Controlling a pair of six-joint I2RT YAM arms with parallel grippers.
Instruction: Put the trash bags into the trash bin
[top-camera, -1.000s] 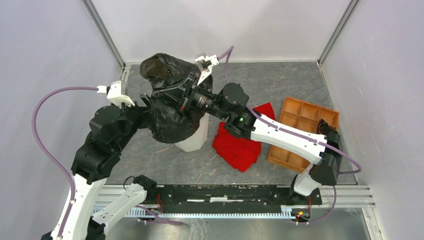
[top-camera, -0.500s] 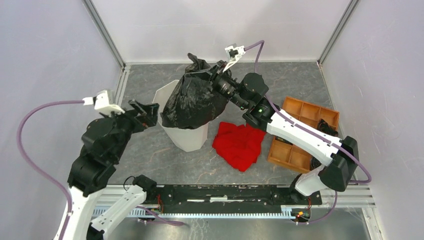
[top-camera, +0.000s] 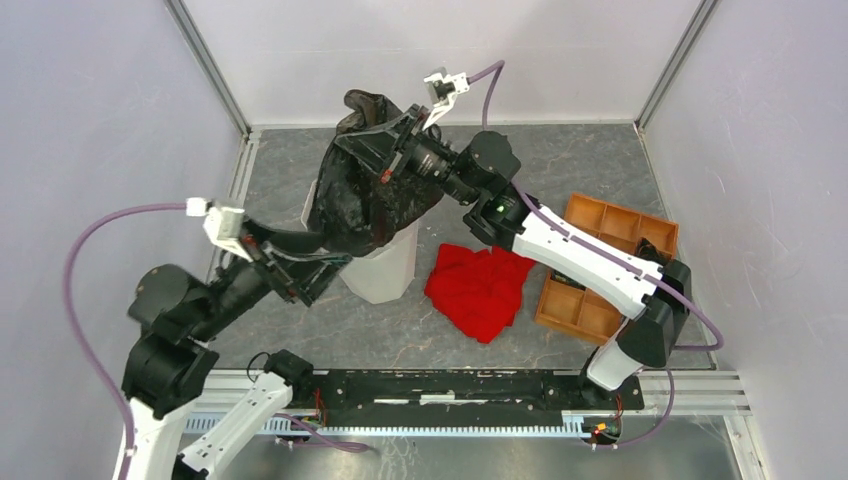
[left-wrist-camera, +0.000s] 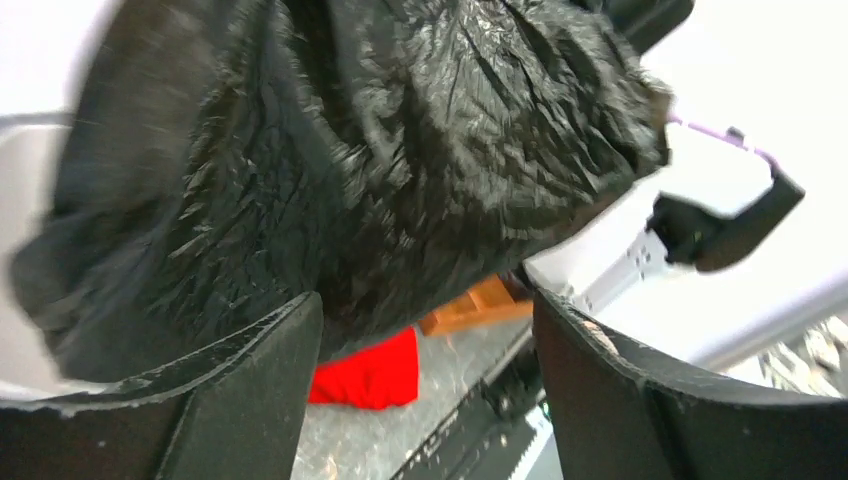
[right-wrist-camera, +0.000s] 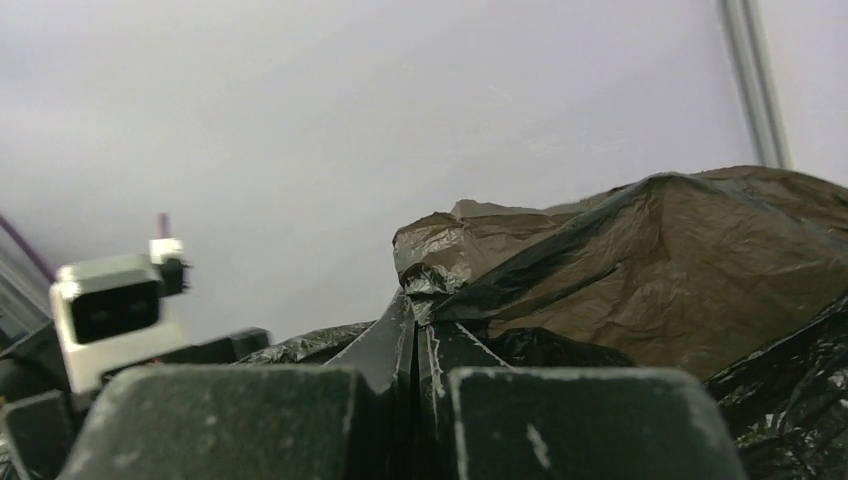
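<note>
The black trash bag (top-camera: 365, 195) hangs bunched over the white trash bin (top-camera: 390, 270) and hides the bin's rim and most of its opening. My right gripper (top-camera: 350, 140) is shut on a fold near the bag's top, seen pinched between the fingers in the right wrist view (right-wrist-camera: 415, 300). My left gripper (top-camera: 325, 262) is open at the bag's lower left edge, beside the bin's left wall. In the left wrist view the bag (left-wrist-camera: 350, 160) fills the space above my open left gripper (left-wrist-camera: 425, 300), which holds nothing.
A red cloth (top-camera: 480, 290) lies on the table right of the bin and shows between the left fingers (left-wrist-camera: 370, 370). An orange compartment tray (top-camera: 605, 260) sits at the right. White walls enclose the table on three sides.
My right gripper has swung the bag toward the back over the bin. My left arm has risen higher and reached right, its open gripper now under the bag's left edge.
</note>
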